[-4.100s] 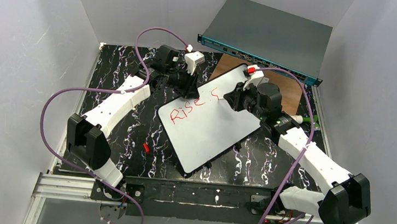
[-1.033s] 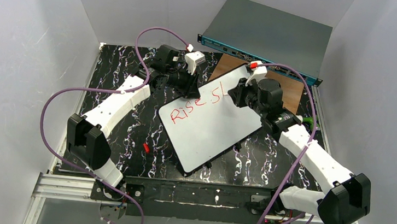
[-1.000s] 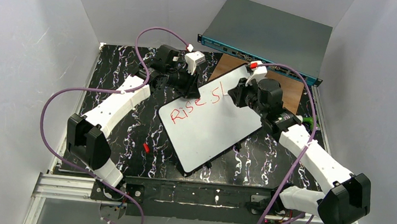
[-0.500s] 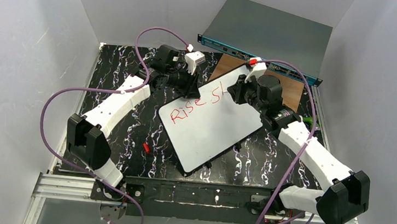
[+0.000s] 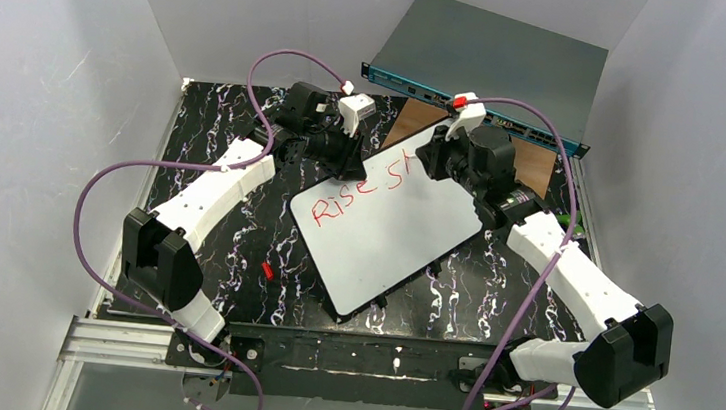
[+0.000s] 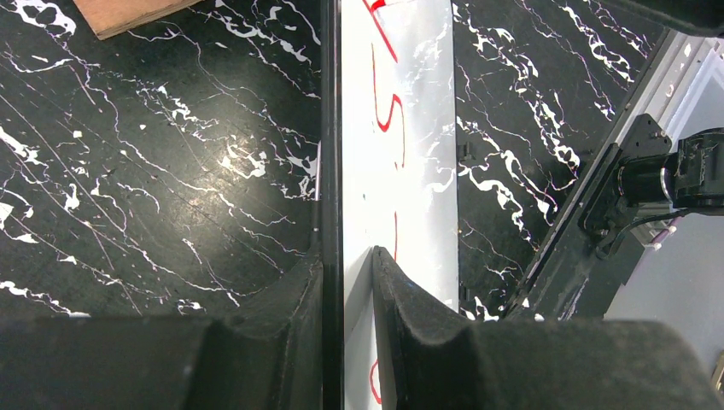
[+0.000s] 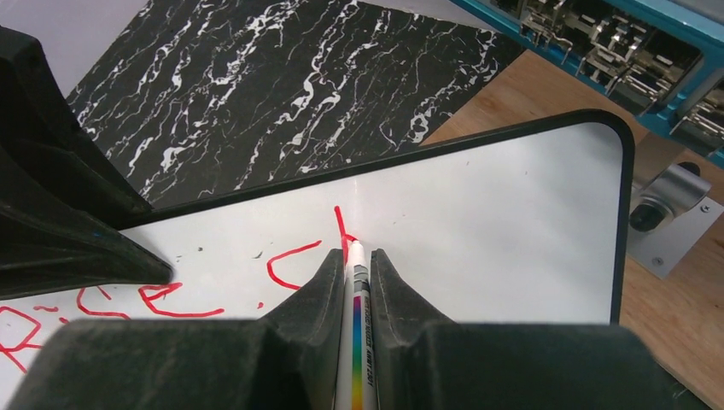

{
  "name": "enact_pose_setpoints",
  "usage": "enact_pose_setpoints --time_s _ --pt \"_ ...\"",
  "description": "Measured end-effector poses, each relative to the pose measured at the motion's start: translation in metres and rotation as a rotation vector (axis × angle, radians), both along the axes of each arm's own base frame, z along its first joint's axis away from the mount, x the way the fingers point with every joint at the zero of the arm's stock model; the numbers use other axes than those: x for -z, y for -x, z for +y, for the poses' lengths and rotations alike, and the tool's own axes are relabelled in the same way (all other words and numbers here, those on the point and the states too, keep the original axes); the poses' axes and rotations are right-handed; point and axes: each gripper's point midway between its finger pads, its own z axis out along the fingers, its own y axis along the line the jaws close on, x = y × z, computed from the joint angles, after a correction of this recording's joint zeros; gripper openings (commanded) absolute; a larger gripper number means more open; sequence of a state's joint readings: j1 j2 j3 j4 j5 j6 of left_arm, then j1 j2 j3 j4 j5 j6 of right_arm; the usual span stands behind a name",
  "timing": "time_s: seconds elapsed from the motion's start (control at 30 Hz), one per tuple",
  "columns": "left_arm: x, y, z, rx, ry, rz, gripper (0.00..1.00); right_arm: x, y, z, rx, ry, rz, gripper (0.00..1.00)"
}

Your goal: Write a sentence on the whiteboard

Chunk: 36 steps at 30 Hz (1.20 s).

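Observation:
The whiteboard [image 5: 391, 233] lies tilted on the black marbled table. Red letters, the sentence [image 5: 358, 190], read "Rise Sh" along its upper left edge. My left gripper [image 5: 347, 166] is shut on the whiteboard's edge [image 6: 335, 171], one finger on each face. My right gripper [image 5: 435, 162] is shut on a white marker [image 7: 354, 337] with a rainbow stripe. The marker's tip touches the board at a fresh red stroke [image 7: 341, 224] of the "h". The board's rounded far corner [image 7: 610, 124] shows in the right wrist view.
A grey metal box with a teal front [image 5: 493, 62] stands at the back. A brown wooden board [image 5: 532, 176] lies under the whiteboard's far corner. A small red cap [image 5: 267, 270] lies on the table left of the whiteboard. White walls enclose the table.
My right gripper has moved toward the back with the marker, and the writing has grown from "Rise S" to "Rise Sh". The left gripper has kept its hold.

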State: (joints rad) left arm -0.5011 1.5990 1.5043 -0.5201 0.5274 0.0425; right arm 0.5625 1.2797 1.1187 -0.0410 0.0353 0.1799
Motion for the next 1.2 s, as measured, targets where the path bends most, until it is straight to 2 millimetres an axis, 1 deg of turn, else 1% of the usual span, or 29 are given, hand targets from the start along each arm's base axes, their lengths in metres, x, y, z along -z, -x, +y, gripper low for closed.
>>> enact_pose_setpoints --time_s 0.2,0.5,1.0,1.2 --pt "0.000 0.000 0.000 0.000 0.000 0.000 0.00 0.004 -0.003 -0.008 0.027 0.015 0.012 0.01" --pt "0.000 0.000 0.000 0.000 0.000 0.000 0.00 0.008 -0.004 -0.012 0.040 0.021 0.019 0.01" --pt "0.000 0.000 0.000 0.000 0.000 0.001 0.00 0.035 0.015 -0.022 0.035 0.047 0.076 0.01" --pt "0.000 0.000 0.000 0.000 0.001 0.001 0.00 0.041 0.020 -0.025 0.037 0.051 0.097 0.01"
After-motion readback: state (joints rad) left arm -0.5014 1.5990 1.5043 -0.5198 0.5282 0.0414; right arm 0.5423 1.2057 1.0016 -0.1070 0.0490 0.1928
